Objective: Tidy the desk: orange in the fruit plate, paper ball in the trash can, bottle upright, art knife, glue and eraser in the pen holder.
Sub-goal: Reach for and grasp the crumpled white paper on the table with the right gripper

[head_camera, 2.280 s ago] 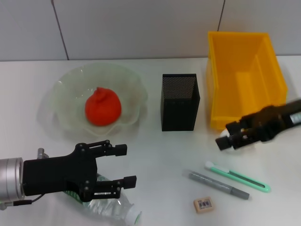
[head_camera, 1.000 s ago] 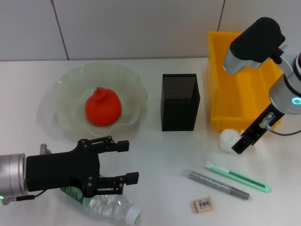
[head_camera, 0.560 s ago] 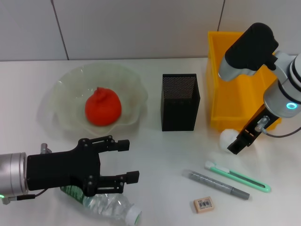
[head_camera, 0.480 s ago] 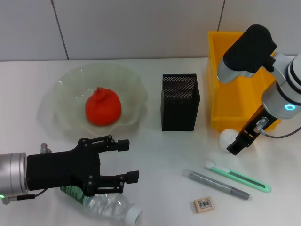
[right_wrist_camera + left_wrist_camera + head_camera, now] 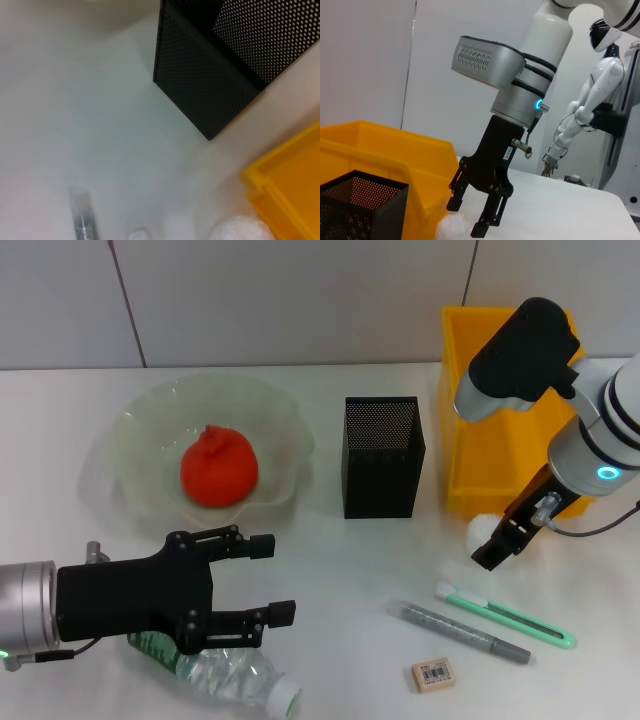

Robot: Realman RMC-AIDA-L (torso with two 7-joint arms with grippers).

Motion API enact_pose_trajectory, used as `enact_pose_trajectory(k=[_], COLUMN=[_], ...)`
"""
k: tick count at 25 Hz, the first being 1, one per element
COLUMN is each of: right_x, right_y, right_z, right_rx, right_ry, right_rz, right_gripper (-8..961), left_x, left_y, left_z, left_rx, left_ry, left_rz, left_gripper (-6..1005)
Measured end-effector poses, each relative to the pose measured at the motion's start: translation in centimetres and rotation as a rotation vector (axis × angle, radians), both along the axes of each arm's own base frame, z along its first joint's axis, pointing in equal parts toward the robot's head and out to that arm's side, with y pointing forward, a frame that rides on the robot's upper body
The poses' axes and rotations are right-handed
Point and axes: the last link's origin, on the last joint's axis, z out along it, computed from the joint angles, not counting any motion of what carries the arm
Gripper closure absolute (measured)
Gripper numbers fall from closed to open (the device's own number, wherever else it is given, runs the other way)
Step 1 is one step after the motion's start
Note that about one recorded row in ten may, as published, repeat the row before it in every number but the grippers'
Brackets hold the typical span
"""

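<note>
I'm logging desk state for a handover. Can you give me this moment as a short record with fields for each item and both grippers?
orange: in the fruit plate
paper ball: on the desk, in front of the yellow bin, not inside
bottle: lying on its side at the near edge
pen holder: upright; inside not visible
art knife: on the desk
glue: on the desk, beside the knife
eraser: on the desk
left gripper: open, above the bottle
right gripper: open, pointed down at the paper ball

bright, even overhead light, soft shadows on the table; right wrist view blurred.
</note>
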Motion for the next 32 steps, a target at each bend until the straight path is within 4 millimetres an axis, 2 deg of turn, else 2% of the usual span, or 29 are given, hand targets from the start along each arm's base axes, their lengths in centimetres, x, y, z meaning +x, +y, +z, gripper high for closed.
enact_pose_trajectory(k=[9, 16, 32], right_x=[0.2, -1.1, -0.1], right_y=[-0.3, -1.1, -0.7], right_z=[-1.0, -0.7, -1.2], right_rx=[-0.027, -0.054, -0.027], right_ry=[-0.014, 0.050, 0.045], right_rz=[0.010, 0.014, 0.015], right_gripper=[261, 265, 276], left_x=[0.0, 0.0, -0.1], left_y=[0.0, 0.1, -0.1], left_z=[0.1, 0.2, 0.2], left_rx=[0.002, 0.003, -0.003], left_ry=[0.001, 0.004, 0.000], left_rz=[-0.001, -0.002, -0.001], left_gripper=[204, 204, 205])
